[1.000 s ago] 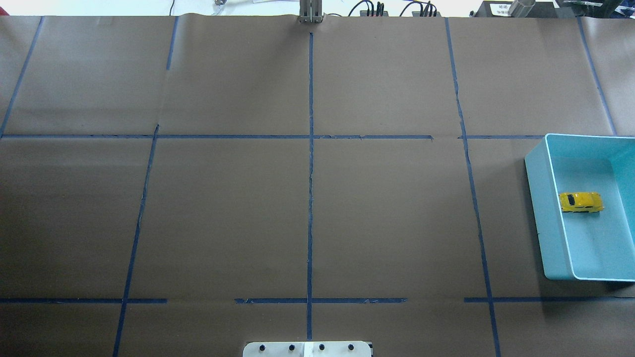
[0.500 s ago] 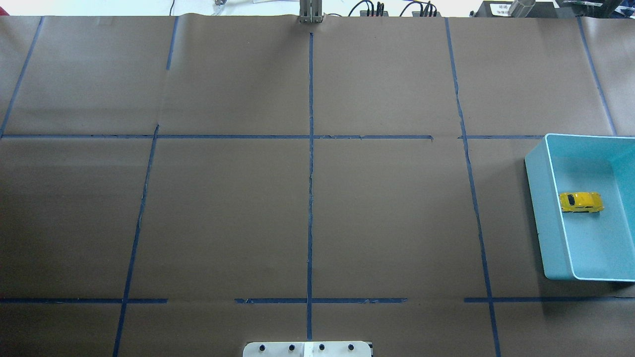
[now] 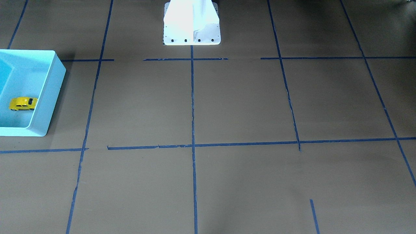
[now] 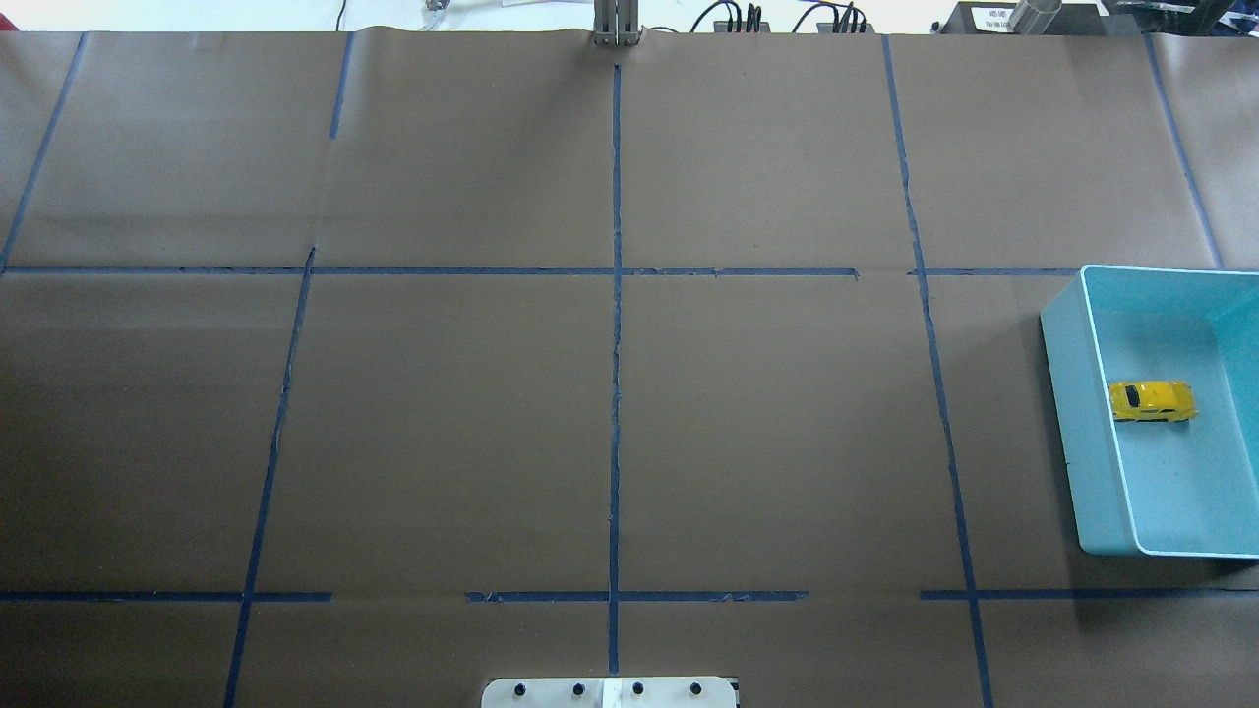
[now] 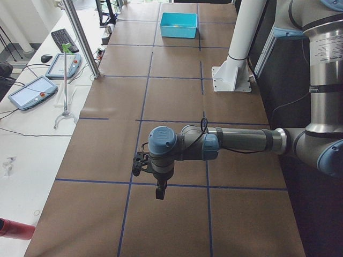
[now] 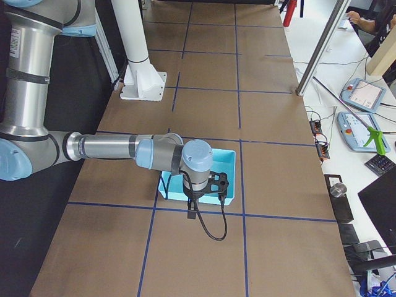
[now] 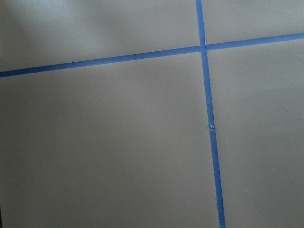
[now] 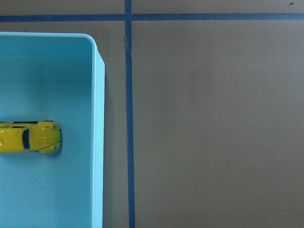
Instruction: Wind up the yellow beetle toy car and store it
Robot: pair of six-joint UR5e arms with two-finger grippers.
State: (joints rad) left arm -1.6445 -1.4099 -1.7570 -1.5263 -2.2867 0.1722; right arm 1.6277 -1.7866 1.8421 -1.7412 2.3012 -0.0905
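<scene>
One arm is nearer: your right pincer (image 6: 218,184) hangs by the blue bin (image 8: 97,142). Its camera sees the yellow beetle toy car (image 8: 29,137) inside, at nine o'clock, lying nine-to-three, nose at three. The left pincer (image 5: 140,163) is far off. You cannot tell if either is open or closed.

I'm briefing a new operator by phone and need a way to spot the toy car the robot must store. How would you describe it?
Look across the brown paper table, taped with blue grid lines, to the turquoise bin at the robot's right end. On the bin's floor, close to the wall nearest the table's middle, sits the yellow beetle toy car. It is small, rounded and bright yellow with dark windows, and nothing else shows in the bin.
</scene>
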